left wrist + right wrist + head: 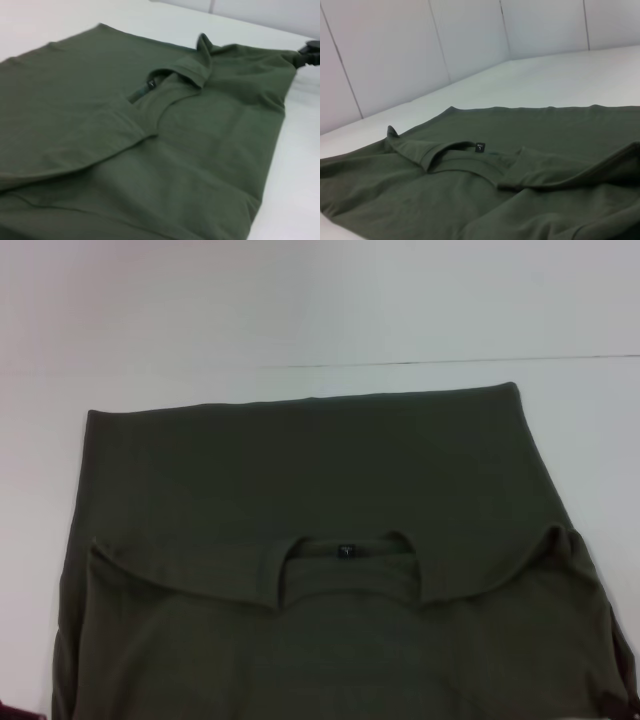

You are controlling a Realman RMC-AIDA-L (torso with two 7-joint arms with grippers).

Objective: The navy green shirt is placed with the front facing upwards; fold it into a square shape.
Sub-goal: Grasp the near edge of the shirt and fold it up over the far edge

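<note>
Since the left tool's jaws show in none of the views, its state cannot be told. Spread over the white worktop (pixel 30 490), the navy green shirt (pixel 300 460) covers most of the width and runs off the near edge of the head view. Its far edge is a straight, smooth line lying parallel to the worktop's far edge. Nearer the robot a second layer lies on top of the first. At the left end of that layer a shoulder tip (pixel 96 542) stands up slightly, and from there the edge curves in toward the middle. At the middle the open neckline (pixel 345 560) faces up, with a small dark neck label (pixel 345 549) just inside its collar band. The matching shoulder tip (pixel 556 531) is raised on the right side. Only plain green cloth shows, with soft creases and no print visible. At the shirt's right side, toward the near right corner of the worktop, the right tool (pixel 309 53) appears dark against the white surface, and the cloth is drawn into a point that it pinches.
</note>
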